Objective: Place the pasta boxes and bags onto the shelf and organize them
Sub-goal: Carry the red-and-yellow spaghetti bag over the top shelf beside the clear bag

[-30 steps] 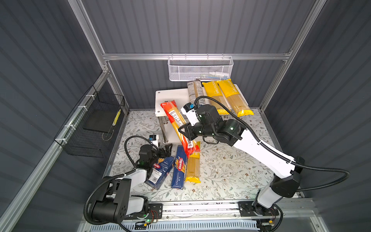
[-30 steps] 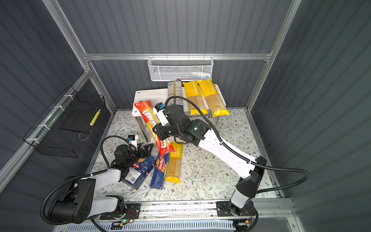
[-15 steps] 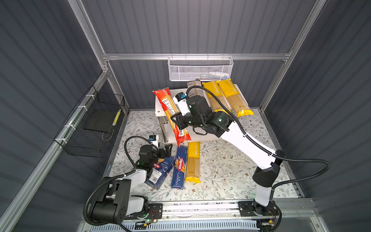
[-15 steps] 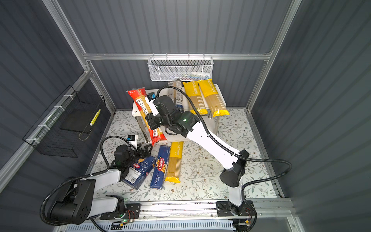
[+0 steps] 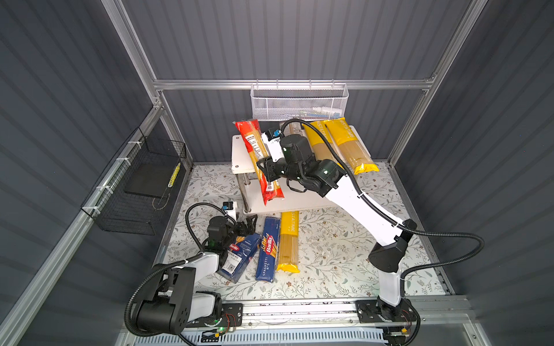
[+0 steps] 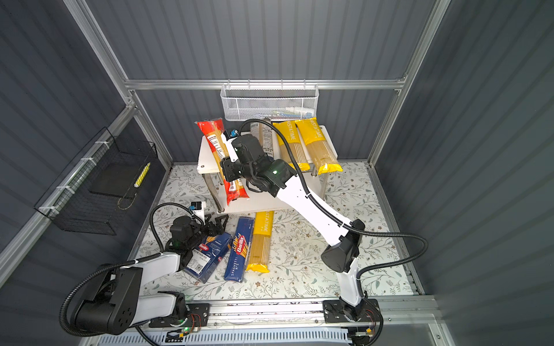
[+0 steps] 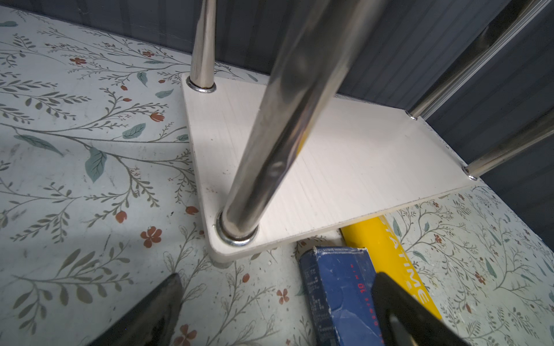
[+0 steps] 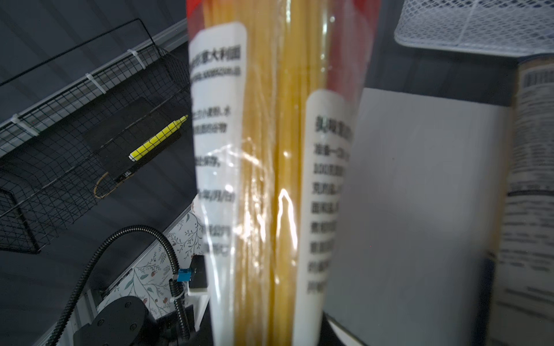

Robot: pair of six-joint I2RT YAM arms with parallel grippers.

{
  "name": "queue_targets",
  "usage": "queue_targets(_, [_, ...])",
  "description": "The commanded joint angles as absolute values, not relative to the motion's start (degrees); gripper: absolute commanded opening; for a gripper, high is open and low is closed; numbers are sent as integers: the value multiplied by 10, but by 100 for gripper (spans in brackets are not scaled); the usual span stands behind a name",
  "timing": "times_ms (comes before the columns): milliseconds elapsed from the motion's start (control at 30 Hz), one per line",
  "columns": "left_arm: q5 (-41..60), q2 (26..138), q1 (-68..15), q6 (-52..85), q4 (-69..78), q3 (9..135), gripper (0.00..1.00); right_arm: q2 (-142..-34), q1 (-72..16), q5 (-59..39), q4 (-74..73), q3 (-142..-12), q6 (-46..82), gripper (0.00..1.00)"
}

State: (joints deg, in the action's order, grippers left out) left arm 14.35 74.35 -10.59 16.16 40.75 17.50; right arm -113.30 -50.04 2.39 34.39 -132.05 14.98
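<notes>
Nearest, on the left of the floral-patterned tabletop (image 5: 329, 254), the left claw (image 5: 247, 223) sits low with its fingers (image 7: 156, 311) spread and nothing between them. It is just past the far end of the wide dark blue cardboard Barilla box (image 5: 239, 257), which lies flat with a white label sticker. To the right of that lies the long narrow dark blue cardboard spaghetti box (image 5: 267, 250). Touching its right side is a yellow plastic spaghetti bag (image 5: 288, 242) whose far end is tucked under the lower board.

Beyond them stands the two-tier shelf of white boards on chrome posts (image 5: 239, 149). The right claw (image 5: 263, 172) is pressed onto the red-ended clear plastic spaghetti bag (image 5: 259, 161), pinching it near the middle. The bag slants over the left part of the upper board, its near end jutting past that board's near edge. Whether it rests on the board cannot be told.

On the right of the upper board lie two more yellow plastic bags (image 5: 350, 146) side by side. Left of them is a dark-ended bag with white labels (image 6: 263, 137), partly hidden by the arm.

A black wire basket (image 5: 141, 185) hangs on the left wall, and a white mesh basket (image 5: 299, 102) on the far wall.
</notes>
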Motion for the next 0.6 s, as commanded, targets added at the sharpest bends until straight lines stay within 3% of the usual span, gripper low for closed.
queue_targets(0, [153,745,-111,178,366,159,99,-1139,-486,36,226,-1360,164,24])
queue_targets(567, [155,752,-111,177,362,164,99,-1183,-438,23,181,-1363,218,24])
